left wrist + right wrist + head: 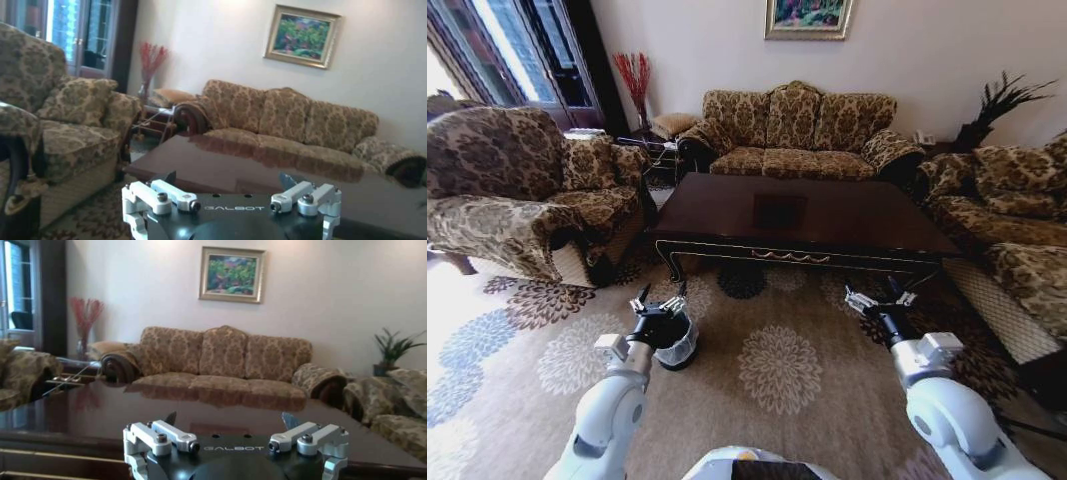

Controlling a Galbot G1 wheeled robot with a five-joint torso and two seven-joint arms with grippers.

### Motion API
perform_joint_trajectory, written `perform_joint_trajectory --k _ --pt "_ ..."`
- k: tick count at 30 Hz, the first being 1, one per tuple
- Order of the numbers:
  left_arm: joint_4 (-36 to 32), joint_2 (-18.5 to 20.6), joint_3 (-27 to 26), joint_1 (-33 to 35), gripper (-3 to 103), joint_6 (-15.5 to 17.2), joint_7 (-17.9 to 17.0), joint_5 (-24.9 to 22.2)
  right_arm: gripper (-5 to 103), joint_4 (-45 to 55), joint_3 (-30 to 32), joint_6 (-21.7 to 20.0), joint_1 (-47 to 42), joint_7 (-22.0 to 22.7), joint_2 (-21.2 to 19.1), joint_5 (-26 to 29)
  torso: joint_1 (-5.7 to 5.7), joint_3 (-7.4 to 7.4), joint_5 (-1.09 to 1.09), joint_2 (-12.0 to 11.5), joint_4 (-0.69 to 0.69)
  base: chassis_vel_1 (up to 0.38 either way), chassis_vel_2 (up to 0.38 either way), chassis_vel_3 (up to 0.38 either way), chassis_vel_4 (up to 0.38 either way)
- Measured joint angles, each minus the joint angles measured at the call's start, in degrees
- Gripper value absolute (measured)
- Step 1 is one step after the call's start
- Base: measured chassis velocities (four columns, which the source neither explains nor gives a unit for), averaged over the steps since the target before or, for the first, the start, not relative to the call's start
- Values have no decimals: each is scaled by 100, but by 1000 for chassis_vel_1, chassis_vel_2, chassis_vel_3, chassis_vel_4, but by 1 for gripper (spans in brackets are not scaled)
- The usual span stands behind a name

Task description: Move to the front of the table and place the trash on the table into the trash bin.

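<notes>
Facing the table [827,215]; left gripper [658,299] above the trash bin [677,345], right gripper [879,298] alongside, both with jaws apart.

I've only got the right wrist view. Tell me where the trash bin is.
Observer: In the head view, the trash bin stands on the carpet, short of the left front corner of the table.
Operator: Give me the left gripper.
Observer: The left gripper is just over the bin's far side. Its fingers are open with nothing between them.
Operator: Now place my right gripper against that.
Observer: The right gripper is also open. It is in front of the table's right front corner, well apart from the bin.
</notes>
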Motion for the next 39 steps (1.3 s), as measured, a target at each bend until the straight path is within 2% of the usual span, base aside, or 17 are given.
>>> perform_joint_trajectory --k 2,3,7,8,10,15,20,25,27,32,39 --pt "-343 9 -1 -7 100 299 -355 -176 100 251 723 -66 -403 -479 314 120 0 0 -1 0 -1 0 0 0 0" --pt "-343 9 -1 -7 100 299 -355 -176 100 251 723 -66 -403 -479 314 120 0 0 -1 0 -1 0 0 0 0" --pt "-545 41 67 278 100 371 -531 -108 100 361 1417 -65 -864 -1178 865 113 -1 -1 1 1 -2 0 0 0 0" --pt "-545 41 67 278 100 371 -531 -108 100 361 1417 -65 -864 -1178 865 113 -1 -1 1 1 -2 0 0 0 0" --pt "-547 178 13 359 100 321 -546 60 100 425 1562 -50 -948 -1414 1191 -100 -1 0 2 0 0 0 0 0 0" --pt "-547 414 -167 318 100 337 -580 41 100 548 1675 -133 -909 -1472 1422 -70 -1 0 -1 0 0 0 0 0 0" --pt "-502 564 -269 178 100 281 -477 -11 100 552 1631 -300 -637 -1428 1393 -56 0 0 2 0 0 0 0 0 0" --pt "-370 578 -201 -44 100 57 -462 -85 100 454 1732 -126 -597 -1461 1253 -82 0 0 0 0 0 0 0 0 0" --pt "-368 575 -195 -167 100 77 -513 -230 100 344 1745 4 -632 -1573 1200 -119 0 1 1 0 -2 0 0 0 0" --pt "-409 586 -229 -198 100 162 -546 -358 100 294 1602 36 -582 -1590 1169 -161 0 1 1 0 -2 0 0 0 0" --pt "-483 555 -274 -112 100 278 -565 -382 100 161 1201 -27 -215 -1377 1139 -267 0 1 1 0 1 0 0 0 0"
